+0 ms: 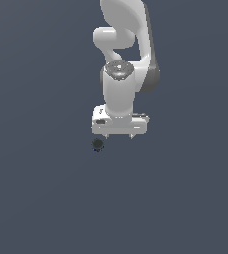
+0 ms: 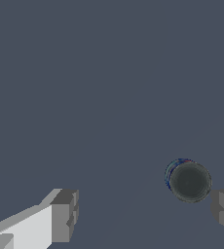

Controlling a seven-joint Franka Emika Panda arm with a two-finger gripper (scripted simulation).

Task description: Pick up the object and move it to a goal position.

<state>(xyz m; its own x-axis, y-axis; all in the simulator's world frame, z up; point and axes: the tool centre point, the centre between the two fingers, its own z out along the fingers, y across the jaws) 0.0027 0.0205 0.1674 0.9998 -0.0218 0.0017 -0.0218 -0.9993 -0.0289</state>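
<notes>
The object (image 1: 97, 144) is a tiny upright can with a dark round top and a blue-green side, standing on the flat grey floor. The white gripper (image 1: 119, 136) hangs just beyond it and a little toward the exterior view's right, fingers pointing down. In the wrist view the object (image 2: 188, 181) shows as a dark disc close to one finger (image 2: 223, 208), not between the two. The other finger (image 2: 64, 216) is far from it. The jaws stand wide apart and hold nothing.
The white arm (image 1: 123, 54) rises behind the gripper toward the top of the exterior view. The floor (image 1: 41, 198) is a plain dark grey surface with nothing else showing on it.
</notes>
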